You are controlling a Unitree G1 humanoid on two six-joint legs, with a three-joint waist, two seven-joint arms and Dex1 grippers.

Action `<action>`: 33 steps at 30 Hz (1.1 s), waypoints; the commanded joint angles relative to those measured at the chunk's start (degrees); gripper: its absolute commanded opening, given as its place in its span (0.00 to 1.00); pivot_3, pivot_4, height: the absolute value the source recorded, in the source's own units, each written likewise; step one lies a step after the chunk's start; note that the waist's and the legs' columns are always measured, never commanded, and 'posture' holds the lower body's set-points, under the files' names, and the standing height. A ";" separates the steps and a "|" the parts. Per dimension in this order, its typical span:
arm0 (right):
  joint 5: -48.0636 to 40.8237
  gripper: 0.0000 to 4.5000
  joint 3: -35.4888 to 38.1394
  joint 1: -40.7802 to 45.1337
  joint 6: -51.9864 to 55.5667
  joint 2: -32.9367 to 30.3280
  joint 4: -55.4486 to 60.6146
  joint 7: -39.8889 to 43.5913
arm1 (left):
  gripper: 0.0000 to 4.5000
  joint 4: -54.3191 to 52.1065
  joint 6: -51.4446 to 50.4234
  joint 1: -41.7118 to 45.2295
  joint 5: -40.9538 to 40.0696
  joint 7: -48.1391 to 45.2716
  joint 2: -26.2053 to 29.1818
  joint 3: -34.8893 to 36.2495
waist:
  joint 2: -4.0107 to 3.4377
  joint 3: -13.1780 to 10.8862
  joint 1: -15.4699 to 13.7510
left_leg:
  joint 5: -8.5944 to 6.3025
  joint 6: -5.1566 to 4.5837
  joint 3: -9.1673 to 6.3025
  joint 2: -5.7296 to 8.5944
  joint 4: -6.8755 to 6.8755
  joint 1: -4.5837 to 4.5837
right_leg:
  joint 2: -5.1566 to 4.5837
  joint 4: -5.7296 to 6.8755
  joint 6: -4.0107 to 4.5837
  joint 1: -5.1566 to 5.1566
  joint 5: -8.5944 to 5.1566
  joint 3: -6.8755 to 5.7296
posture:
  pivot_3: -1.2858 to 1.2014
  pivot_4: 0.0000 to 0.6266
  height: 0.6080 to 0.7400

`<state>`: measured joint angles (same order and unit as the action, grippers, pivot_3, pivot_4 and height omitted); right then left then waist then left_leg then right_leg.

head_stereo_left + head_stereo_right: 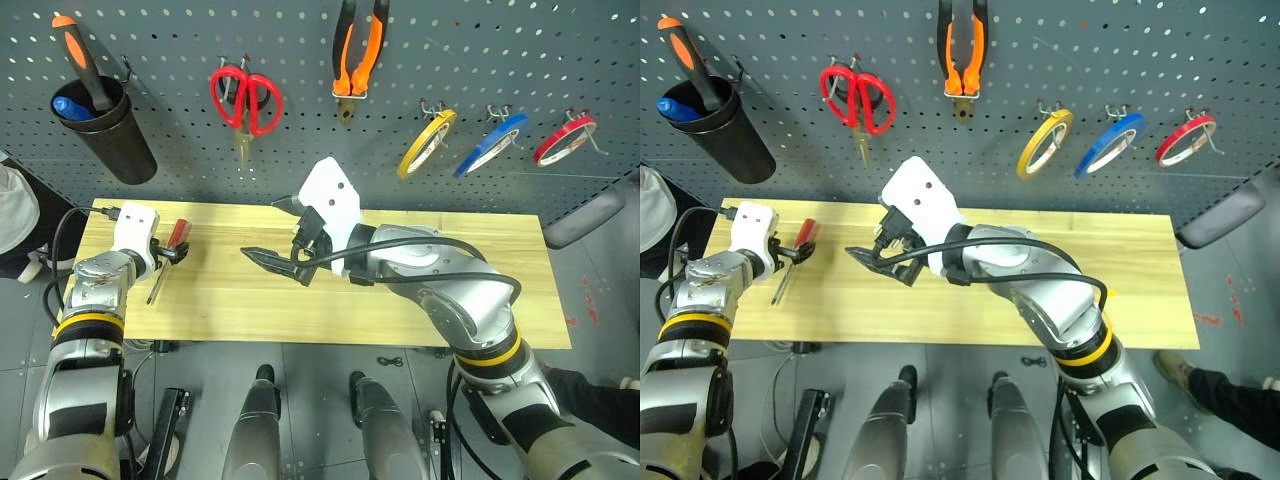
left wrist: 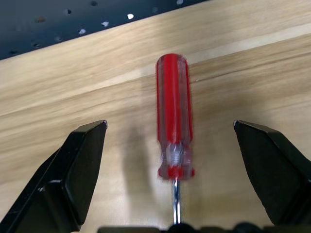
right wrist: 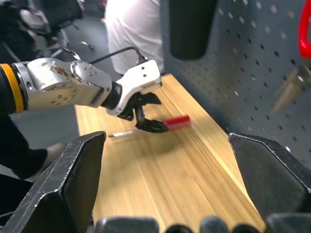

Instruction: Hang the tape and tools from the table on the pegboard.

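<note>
Fingers [image 2: 73,170] of the left gripper [image 1: 176,250] stood spread wide and grasped nothing — I saw the screwdriver [image 2: 174,116] lying flat on the table [image 1: 420,310] between them, its clear red handle untouched on either side. Relative to the screwdriver, the right gripper [image 1: 285,235] hung well apart toward the table's middle, above the planks; its fingers [image 3: 73,179] were likewise released and empty. I noted the pegboard [image 1: 500,60] rising directly behind the screwdriver. On it hung the red-handled scissors [image 1: 245,100] up and to the right of the screwdriver, the pliers [image 1: 360,50] farther right, then the yellow roll [image 1: 427,142], the blue tape [image 1: 491,144] and the red roll [image 1: 564,138] — each on a hook. A black cup [image 1: 105,125] holding an orange-and-black-handled tool [image 1: 82,60] hung up and to the left of the screwdriver.
</note>
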<state>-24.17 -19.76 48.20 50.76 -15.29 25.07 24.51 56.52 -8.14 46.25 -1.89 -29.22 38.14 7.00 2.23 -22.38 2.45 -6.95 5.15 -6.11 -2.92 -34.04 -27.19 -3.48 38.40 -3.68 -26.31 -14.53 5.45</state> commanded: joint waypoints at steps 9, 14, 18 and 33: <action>1.49 1.00 0.94 2.97 0.93 0.50 2.78 0.99 | 0.69 13.52 2.00 5.81 3.67 2.83 0.82 -1.45 | -0.01 -0.60 1.31 | 0.00 0.00 -0.02 -0.01 -0.07 0.00 | 0.02 0.21 0.00 -0.04 -0.01 0.01 | 0.49 0.73 1.00; 1.73 1.00 1.08 2.80 0.51 0.50 2.39 1.24 | 0.16 13.50 0.79 4.95 3.58 3.31 1.69 -1.11 | -0.01 -0.60 1.46 | 0.01 0.01 -0.02 -0.01 -0.18 0.02 | 0.02 0.39 -0.01 -0.04 -0.01 0.02 | 0.50 0.72 1.00; 1.87 1.00 1.49 1.91 -0.52 -0.13 2.59 1.96 | 0.15 12.14 0.23 3.97 2.59 2.75 2.05 -0.14 | -0.01 -0.60 1.44 | 0.02 0.03 -0.02 -0.01 -0.21 0.03 | 0.02 0.44 -0.01 -0.05 -0.01 0.02 | 0.50 0.71 1.00; -20.58 1.00 24.99 -9.94 -1.16 -3.25 15.88 4.73 | 0.15 -72.51 -16.79 -34.53 -3.82 4.22 -1.60 7.01 | -0.01 -0.60 0.14 | 0.21 0.22 -0.03 -0.12 -0.03 0.08 | 0.04 0.42 0.09 -0.05 0.06 0.02 | 0.53 0.65 1.00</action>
<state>-39.93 2.17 37.33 50.36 -18.93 37.39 29.81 -7.32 -23.58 11.72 -5.86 -28.16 37.27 11.30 2.22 -22.98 2.59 -6.71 5.36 -6.14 -3.02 -34.07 -27.04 -3.45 38.83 -3.59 -26.31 -14.47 5.48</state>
